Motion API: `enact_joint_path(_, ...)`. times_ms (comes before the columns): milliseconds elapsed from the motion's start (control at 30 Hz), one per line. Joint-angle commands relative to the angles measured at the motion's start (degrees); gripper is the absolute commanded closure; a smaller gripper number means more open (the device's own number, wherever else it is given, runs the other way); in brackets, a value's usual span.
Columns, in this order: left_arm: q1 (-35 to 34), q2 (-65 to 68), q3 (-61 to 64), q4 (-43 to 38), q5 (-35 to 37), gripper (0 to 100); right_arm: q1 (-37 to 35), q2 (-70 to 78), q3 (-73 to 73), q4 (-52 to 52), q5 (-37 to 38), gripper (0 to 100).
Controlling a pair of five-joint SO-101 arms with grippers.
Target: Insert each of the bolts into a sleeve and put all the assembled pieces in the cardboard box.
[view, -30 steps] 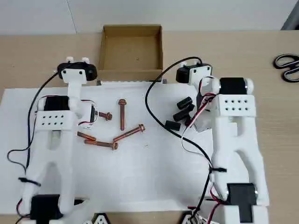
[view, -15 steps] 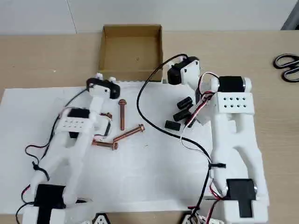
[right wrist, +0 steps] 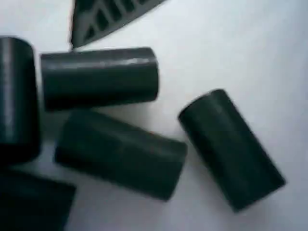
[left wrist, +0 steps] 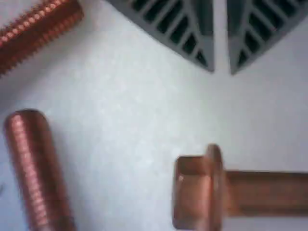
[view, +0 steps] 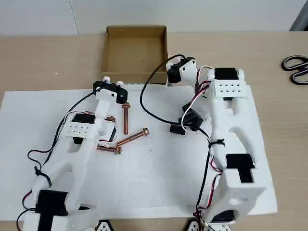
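Several copper bolts lie on the white sheet beside my left arm. In the left wrist view my left gripper hovers just above the sheet, shut with nothing between its tips. A bolt head lies close below it, and two threaded bolt shanks lie nearby. Several black sleeves lie in a cluster under my right gripper. From above, two sleeves peek out beside my right arm. The cardboard box stands open behind the sheet.
Scissors lie on the wooden table at the far right. Black and white cables loop from the right arm over the sheet between the bolts and the sleeves. The sheet's front half is bare.
My left arm has swung right and down over the bolts. My right arm has leaned forward and left over the sleeves. Bolts and sleeves have not moved.
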Motion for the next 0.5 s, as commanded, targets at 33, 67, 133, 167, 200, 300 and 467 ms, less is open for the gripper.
enact_joint_path(33, 0.1, -0.5, -0.3, -1.0, 0.3, 99, 0.0, 3.2, -5.8, -0.7, 1.1, 83.3)
enact_joint_path(67, 0.1, -0.5, -0.3, -1.0, 0.4, 99, 0.0, 4.1, -6.4, -0.7, 1.1, 83.3)
enact_joint_path(133, 0.1, -0.5, -0.3, -1.1, 1.2, 99, 0.2, 5.7, -7.4, -0.7, 1.9, 83.3)
enact_joint_path(167, 0.1, -0.5, -0.3, -1.1, 1.4, 99, 0.2, 6.4, -7.6, -0.7, 2.1, 83.3)
enact_joint_path(200, 0.1, -0.5, -0.3, -1.1, 1.4, 99, 0.2, 6.9, -7.7, -0.7, 2.1, 83.3)
enact_joint_path(300, 0.1, -0.5, -0.3, -1.1, 1.4, 99, 0.2, 8.5, -7.8, -1.1, 2.3, 83.3)
enact_joint_path(467, 0.1, -0.5, -0.3, -1.1, 1.4, 99, 0.8, 10.9, -7.8, -3.4, 2.3, 83.3)
